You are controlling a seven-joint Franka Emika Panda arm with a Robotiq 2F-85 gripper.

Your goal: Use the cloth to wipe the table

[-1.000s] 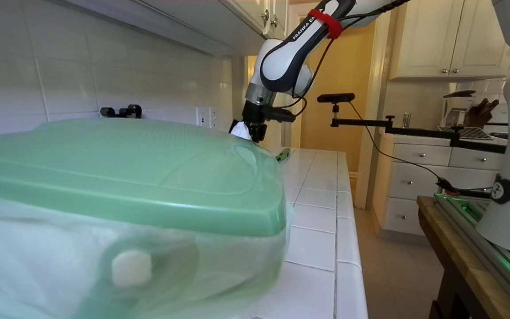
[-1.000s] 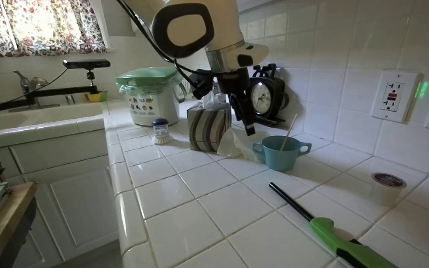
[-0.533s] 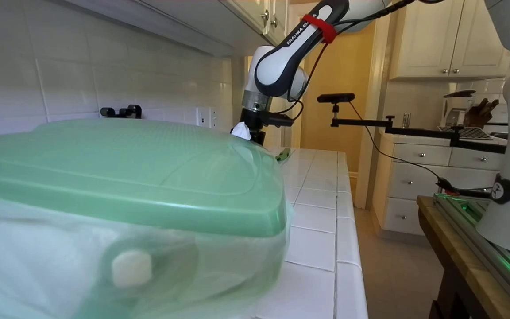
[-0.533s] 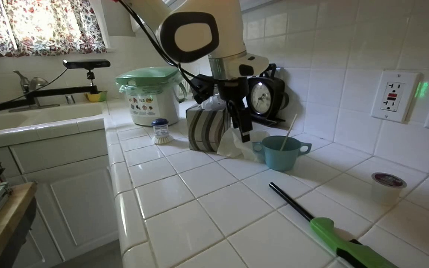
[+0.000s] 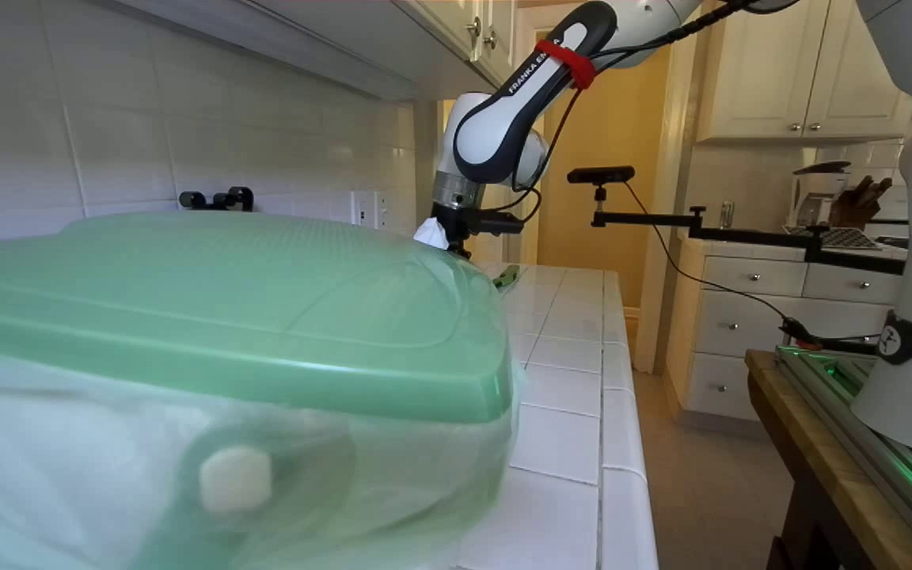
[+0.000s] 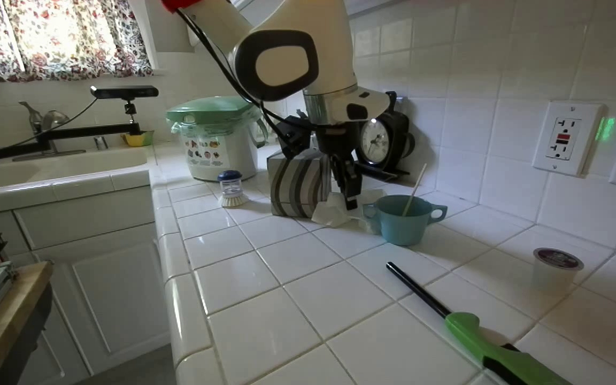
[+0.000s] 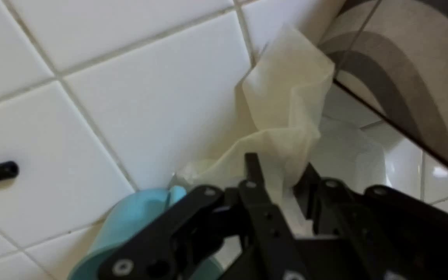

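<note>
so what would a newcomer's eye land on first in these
Probably the green lid, filling the left foreground of an exterior view. Next, perhaps the lighter, lying on the table at lower right in an exterior view. In the wrist view, the rumpled cloth shows between the jaws, beside the striped box.

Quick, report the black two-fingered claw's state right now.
Black two-fingered claw: jaws partly apart, with the thin, crumpled off-white cloth showing between them; whether it's gripped cannot be told.
</note>
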